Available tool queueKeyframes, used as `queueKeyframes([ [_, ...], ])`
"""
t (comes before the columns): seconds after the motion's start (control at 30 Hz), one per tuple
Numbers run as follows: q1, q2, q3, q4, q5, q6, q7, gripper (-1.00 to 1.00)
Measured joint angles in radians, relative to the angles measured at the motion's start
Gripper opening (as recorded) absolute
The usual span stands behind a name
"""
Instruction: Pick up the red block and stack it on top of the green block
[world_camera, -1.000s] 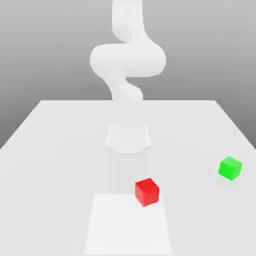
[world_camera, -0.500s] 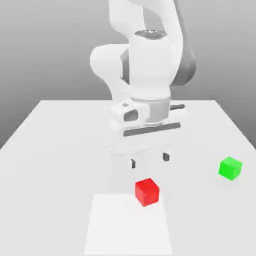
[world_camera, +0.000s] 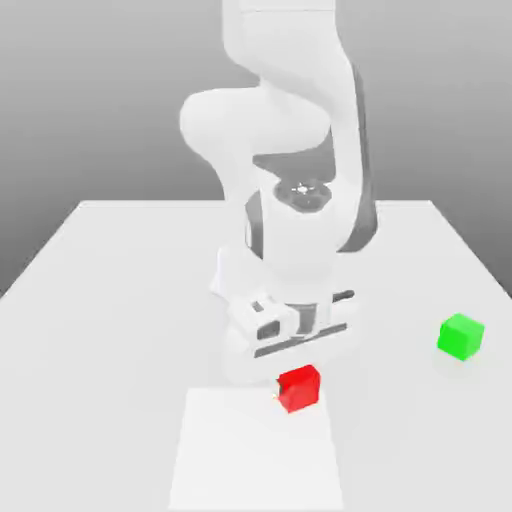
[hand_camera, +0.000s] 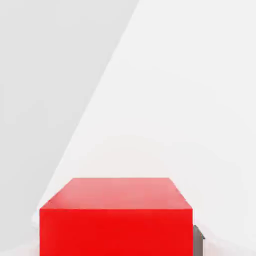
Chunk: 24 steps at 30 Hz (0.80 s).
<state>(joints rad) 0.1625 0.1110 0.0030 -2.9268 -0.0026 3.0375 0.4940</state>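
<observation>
Seen from the exterior view: white arm bent low over the tabletop, tool clamped narrow on the red block; green block well apart toward that view's right. Seen from the hand view: red block up close, resting on the tabletop.

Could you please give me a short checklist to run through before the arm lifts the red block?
1. Gripper down at the red block: ok.
2. Jaws shut on the red block: ok; a finger sits at its side in the hand view.
3. Red block sitting level on the table: ok.
4. Green block standing free, top uncovered: ok.
5. Path across the table to the green block unobstructed: ok.
6. Grip firm enough to hold through the lift: cannot tell.
</observation>
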Motion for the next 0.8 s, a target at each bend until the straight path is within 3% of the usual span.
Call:
queueKeyframes([
  [0.23,0.019,-0.224,0.015,-0.024,0.007,-0.200,-0.011,-1.00],
  [0.8,0.501,-0.204,0.392,0.160,0.080,-0.359,-0.223,-1.00],
])
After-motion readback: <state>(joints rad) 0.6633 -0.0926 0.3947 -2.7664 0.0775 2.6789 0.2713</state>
